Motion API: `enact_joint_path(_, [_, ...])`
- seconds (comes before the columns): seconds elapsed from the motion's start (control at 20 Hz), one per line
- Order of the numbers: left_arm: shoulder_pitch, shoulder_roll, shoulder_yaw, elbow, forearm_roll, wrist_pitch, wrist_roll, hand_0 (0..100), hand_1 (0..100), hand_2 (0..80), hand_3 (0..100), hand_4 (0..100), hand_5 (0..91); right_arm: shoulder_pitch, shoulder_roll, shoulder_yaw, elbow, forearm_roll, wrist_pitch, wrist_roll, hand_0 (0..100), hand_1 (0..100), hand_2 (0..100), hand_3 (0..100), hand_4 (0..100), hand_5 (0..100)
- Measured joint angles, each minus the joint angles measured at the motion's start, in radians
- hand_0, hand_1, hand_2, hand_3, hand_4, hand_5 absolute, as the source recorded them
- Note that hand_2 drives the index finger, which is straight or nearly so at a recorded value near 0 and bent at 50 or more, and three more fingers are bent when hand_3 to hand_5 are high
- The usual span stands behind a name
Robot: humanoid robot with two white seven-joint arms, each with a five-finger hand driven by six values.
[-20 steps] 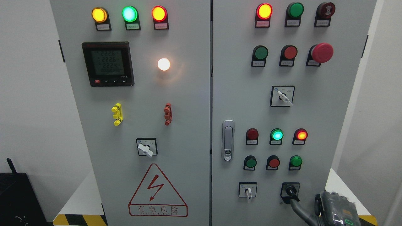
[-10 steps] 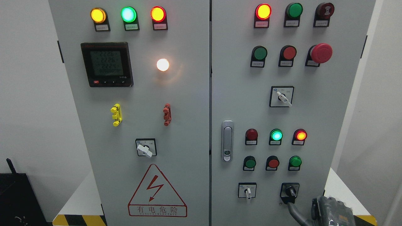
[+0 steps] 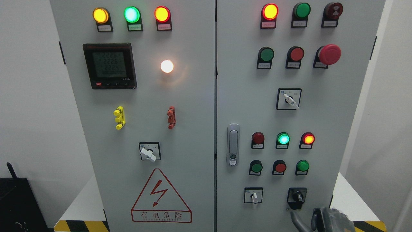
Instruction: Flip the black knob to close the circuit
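Grey sheet steel made up the cabinet [image 3: 193, 135], two doors side by side filling the head view, with a latch handle [image 3: 233, 145] on the right door's inner edge. On that right door, at its lower right, sat the black knob [image 3: 297, 196] on its black-framed grey plate, its short lever pointing roughly straight down. The right robot hand [image 3: 322, 219] showed only partly at the bottom edge, just below and slightly right of the knob, one grey finger [image 3: 295, 217] reaching up toward it but apart from it; whether the hand was spread or curled could not be told, and it held nothing visible. A white selector switch [image 3: 254, 196] stood to the knob's left, three small round buttons [image 3: 280, 167] above. Nothing lay between finger and knob. The left robot hand was out of view.
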Motion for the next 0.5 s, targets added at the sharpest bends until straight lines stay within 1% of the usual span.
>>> enact_joint_path(0.1, [0.000, 0.000, 0.000, 0.000, 0.000, 0.000, 0.000, 12, 56, 0.0, 0, 0, 0.0, 0.040, 0.000, -0.017, -0.039, -0.152, -0.014, 0.041, 0, 8, 26, 45, 36, 23])
enact_joint_path(0.15, [0.000, 0.000, 0.000, 0.000, 0.000, 0.000, 0.000, 12, 56, 0.0, 0, 0, 0.0, 0.071, 0.001, -0.029, -0.060, -0.245, -0.026, 0.081, 0, 7, 13, 29, 24, 10])
enact_joint_path(0.2, [0.000, 0.000, 0.000, 0.000, 0.000, 0.000, 0.000, 12, 56, 0.0, 0, 0, 0.0, 0.098, 0.001, -0.041, -0.081, -0.327, -0.037, 0.120, 0, 6, 7, 22, 18, 2])
enact_joint_path(0.25, [0.000, 0.000, 0.000, 0.000, 0.000, 0.000, 0.000, 12, 56, 0.0, 0, 0, 0.0, 0.128, 0.002, -0.055, -0.103, -0.415, -0.047, 0.157, 0, 5, 1, 14, 9, 0])
enact_joint_path(0.3, [0.000, 0.000, 0.000, 0.000, 0.000, 0.000, 0.000, 12, 56, 0.0, 0, 0, 0.0, 0.162, 0.002, -0.071, -0.127, -0.499, -0.054, 0.196, 0, 4, 0, 7, 4, 0])
enact_joint_path(0.4, [0.000, 0.000, 0.000, 0.000, 0.000, 0.000, 0.000, 12, 56, 0.0, 0, 0, 0.0, 0.217, 0.002, -0.100, -0.166, -0.643, -0.073, 0.244, 0, 2, 0, 3, 0, 0])
enact_joint_path(0.45, [0.000, 0.000, 0.000, 0.000, 0.000, 0.000, 0.000, 12, 56, 0.0, 0, 0, 0.0, 0.241, 0.002, -0.112, -0.182, -0.711, -0.093, 0.260, 0, 2, 0, 1, 0, 0])
enact_joint_path(0.5, [0.000, 0.000, 0.000, 0.000, 0.000, 0.000, 0.000, 12, 56, 0.0, 0, 0, 0.0, 0.266, 0.002, -0.124, -0.197, -0.775, -0.111, 0.267, 0, 1, 0, 1, 0, 0])
